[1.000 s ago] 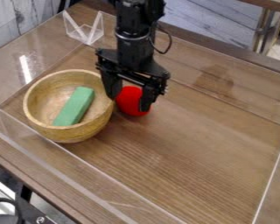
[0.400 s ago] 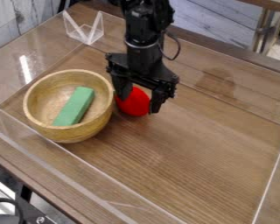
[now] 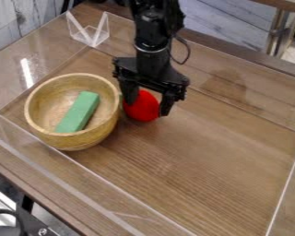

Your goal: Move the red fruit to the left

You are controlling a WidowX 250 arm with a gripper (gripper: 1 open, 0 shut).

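The red fruit is a small smooth ball resting on the wooden table, just right of the wooden bowl. My black gripper points straight down over it, open, with one finger on each side of the fruit. Its upper left side is hidden by the left finger. I cannot tell whether the fingers touch the fruit.
The bowl holds a green rectangular block. Clear plastic walls fence the table on the near and left sides. A clear plastic piece stands at the back left. Bare wood stretches to the right and front.
The gripper has shifted slightly right and down around the red fruit. It stays open. Fruit and bowl have not moved.
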